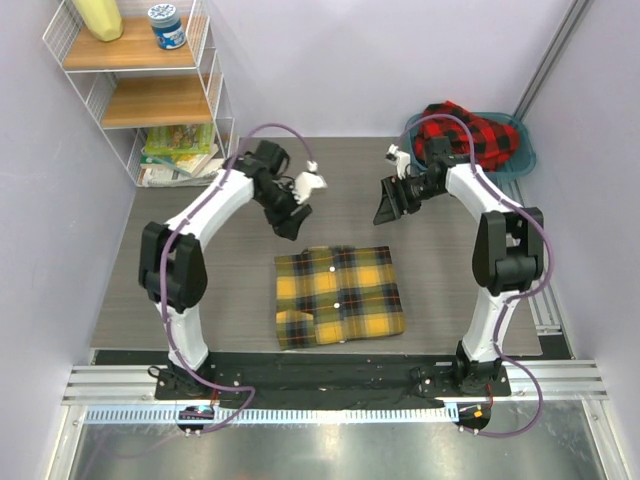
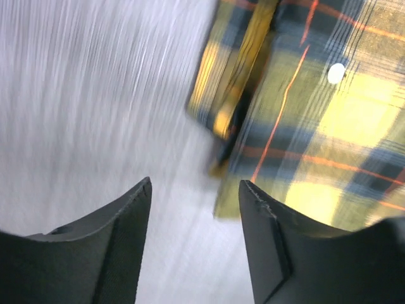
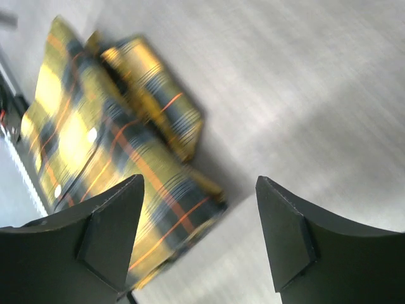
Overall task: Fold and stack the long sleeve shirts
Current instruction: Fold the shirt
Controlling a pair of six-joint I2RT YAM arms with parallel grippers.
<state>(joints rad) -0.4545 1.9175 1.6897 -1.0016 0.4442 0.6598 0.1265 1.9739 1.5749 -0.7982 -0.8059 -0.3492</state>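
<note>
Two shirts, two very different states! The yellow shirt (image 1: 338, 296) lies folded into a flat near-rectangle on the tabletop (image 1: 240, 280), at the near middle between the two arm bases. Its near edge sits close to the black base rail, so there is little room there. Bare tabletop opens up left, right and on the whole far side. It runs a touch longer left to right, skewed slightly, and its line of white buttons runs far to near. A small folded flap sits at the near left corner. Which end has the collar, I cannot tell.

The red shirt (image 1: 468, 133) is a loose heap in the basin (image 1: 525, 150) at the far right corner, spilling over the rim.

Both arms hang above the bare far side. The left pincer (image 2: 195, 183) is spread apart with nothing between its fingers, over the yellow shirt's edge. The right pincer (image 3: 199, 180) gapes wide too, holding nothing. A wire shelf (image 1: 150, 100) stands far left.
</note>
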